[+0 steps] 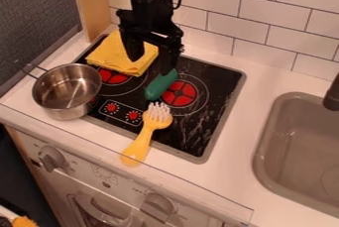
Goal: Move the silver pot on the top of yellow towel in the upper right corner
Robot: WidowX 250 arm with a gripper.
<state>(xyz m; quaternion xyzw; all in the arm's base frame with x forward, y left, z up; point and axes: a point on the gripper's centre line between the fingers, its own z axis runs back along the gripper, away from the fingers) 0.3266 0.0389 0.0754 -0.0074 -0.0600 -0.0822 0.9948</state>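
The silver pot [67,91] stands upright at the left, partly on the counter and over the stove's left edge, its handle pointing to the upper left. A folded yellow towel [120,55] lies on the stove's back left corner, behind and to the right of the pot. My gripper [152,65] hangs over the back of the stove, open, with its fingers spread apart. One finger is in front of the towel and the other is close above the upper end of a green object; whether they touch, I cannot tell.
The green object [161,85] lies by the right red burner [179,93]. In front of it, a yellow brush [146,134] with white bristles crosses the stove's front edge. A grey sink [265,144] with a dark faucet is at the right; a tiled wall [265,30] stands behind.
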